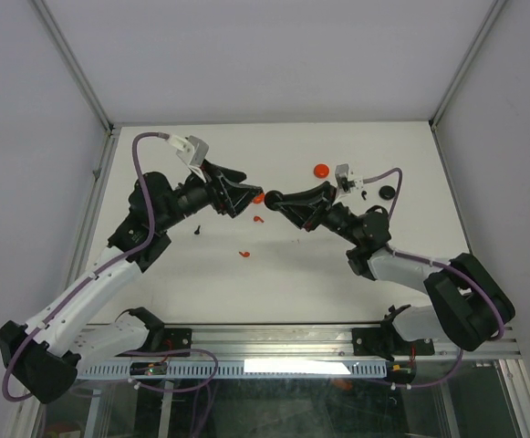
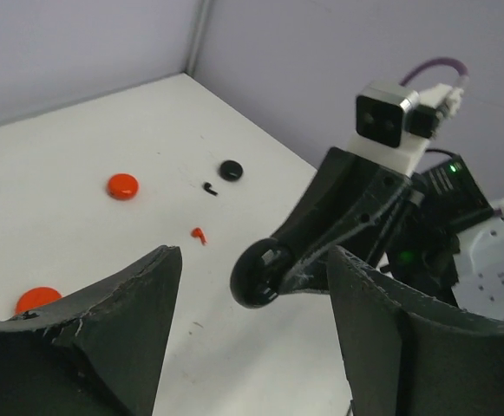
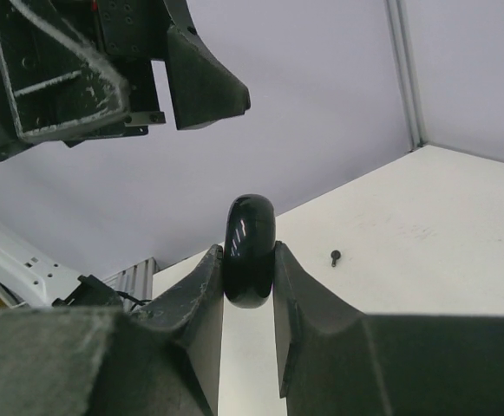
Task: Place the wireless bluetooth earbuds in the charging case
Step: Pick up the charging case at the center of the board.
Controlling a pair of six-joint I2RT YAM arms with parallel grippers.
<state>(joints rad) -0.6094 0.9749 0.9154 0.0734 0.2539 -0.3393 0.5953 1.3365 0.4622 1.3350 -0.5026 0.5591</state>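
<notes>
Earbuds (image 1: 244,255) loose, right jaws pinching black disc (image 3: 249,251)

White table (image 1: 274,283) bears red disc (image 1: 321,170), black disc (image 1: 387,192), scattered red and black earbuds (image 1: 244,255).

The top external camera looks steeply down from high behind the near edge, taking in the whole counter (image 1: 356,274). Each wrist camera sits close behind its own tool, the left tool (image 2: 252,260) and right tool (image 3: 248,253), and faces the other tool. Both tools also show in the overhead view.
</notes>
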